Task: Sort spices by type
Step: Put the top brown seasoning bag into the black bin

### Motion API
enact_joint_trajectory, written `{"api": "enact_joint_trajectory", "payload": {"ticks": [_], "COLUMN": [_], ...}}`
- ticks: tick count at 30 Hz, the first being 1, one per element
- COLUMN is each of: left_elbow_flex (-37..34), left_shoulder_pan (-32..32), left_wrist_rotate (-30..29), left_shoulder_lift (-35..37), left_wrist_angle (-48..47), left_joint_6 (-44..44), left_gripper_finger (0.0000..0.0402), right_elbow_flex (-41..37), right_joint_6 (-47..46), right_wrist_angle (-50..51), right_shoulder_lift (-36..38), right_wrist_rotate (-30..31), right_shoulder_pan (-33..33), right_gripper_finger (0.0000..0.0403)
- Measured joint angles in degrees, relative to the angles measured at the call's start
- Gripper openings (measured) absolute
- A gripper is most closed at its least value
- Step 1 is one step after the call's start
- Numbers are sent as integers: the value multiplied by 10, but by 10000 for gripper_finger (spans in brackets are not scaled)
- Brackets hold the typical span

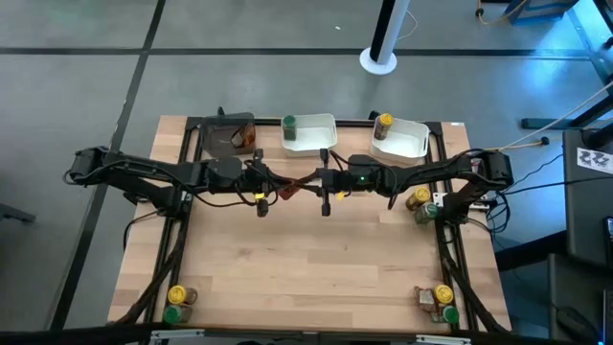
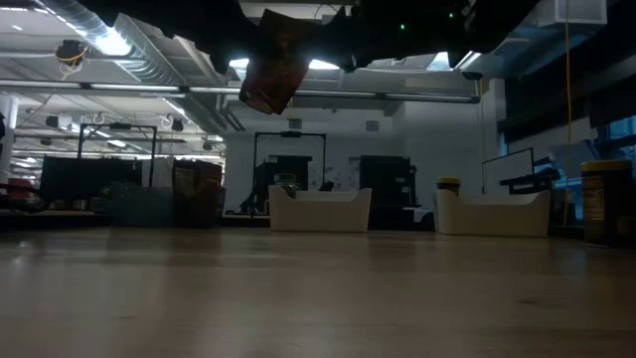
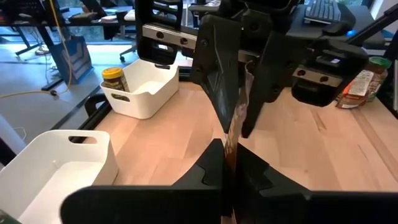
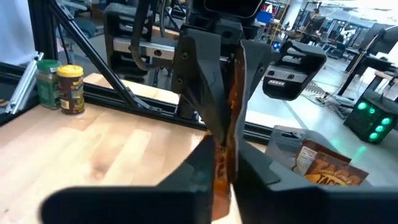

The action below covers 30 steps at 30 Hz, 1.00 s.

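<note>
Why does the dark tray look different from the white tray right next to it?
The dark tray is blackish, and the white tray beside it is bright white. The dark tray holds a flat reddish-brown packet lying down; the white tray holds a small green-lidded jar in one corner. Both are rectangular, open on top, and sit along the back edge of the table.
</note>
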State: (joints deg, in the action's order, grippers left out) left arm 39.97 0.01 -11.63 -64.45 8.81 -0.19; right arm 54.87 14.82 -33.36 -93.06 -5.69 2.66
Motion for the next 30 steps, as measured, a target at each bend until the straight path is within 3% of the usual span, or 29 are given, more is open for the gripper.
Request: {"api": "enact_joint_trajectory", "payload": {"ticks": [7,13,21,26,30], "left_elbow_flex": [0,0,-5,-28,-42], "left_shoulder_pan": [0,-1,8,28,57], "left_wrist_rotate": [-6,-85,-223,-328,-342], "left_shoulder_lift": [3,28,72,101,110], "left_wrist_angle": [-4,-42,-83,-81,-79], "left_joint_6": [4,13,17,17,4], "left_gripper_finger": [0,0,0,0,0], "right_elbow_flex": [0,0,0,-5,-11], "right_joint_6": [-10,-9,-24,-30,-31], "right_wrist_angle": [48,178,294,327,328], "right_shoulder_lift": [17,96,133,127,122], "right_wrist_rotate": [6,74,138,142,142], "right_shoulder_pan": [0,0,0,0,0], "right_gripper_finger": [147,202,217,216,216]}}
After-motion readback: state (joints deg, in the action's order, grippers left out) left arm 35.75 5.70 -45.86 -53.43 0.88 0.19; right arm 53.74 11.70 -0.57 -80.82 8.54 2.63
